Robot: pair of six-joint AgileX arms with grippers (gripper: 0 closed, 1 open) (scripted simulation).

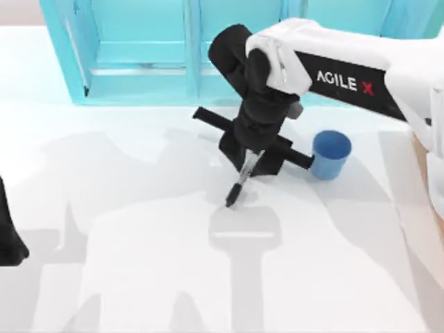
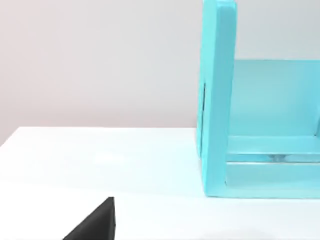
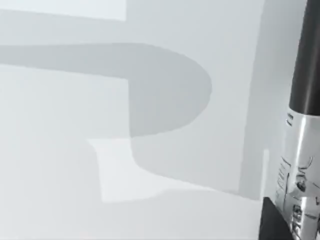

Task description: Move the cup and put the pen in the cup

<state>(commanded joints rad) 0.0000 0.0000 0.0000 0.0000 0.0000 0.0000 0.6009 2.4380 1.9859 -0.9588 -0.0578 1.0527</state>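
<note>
Pen (image 1: 243, 177) gripped by the right gripper (image 1: 251, 161), hanging tip-down near mid-table.

Cup (image 1: 330, 154) stands upright just right of the gripper — keep the pen vertical, lift it above the rim, then centre it before lowering. Open white table (image 1: 139, 263) lies in front; the teal shelf (image 1: 139, 55) crowds behind. Left gripper (image 1: 10, 243) sits at the left edge — its state I cannot tell.

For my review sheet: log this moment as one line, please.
right claw: shut on pen, hanging tip-down above table | cup: upright, right of pen, no pen inside | left claw: parked at left edge
</note>
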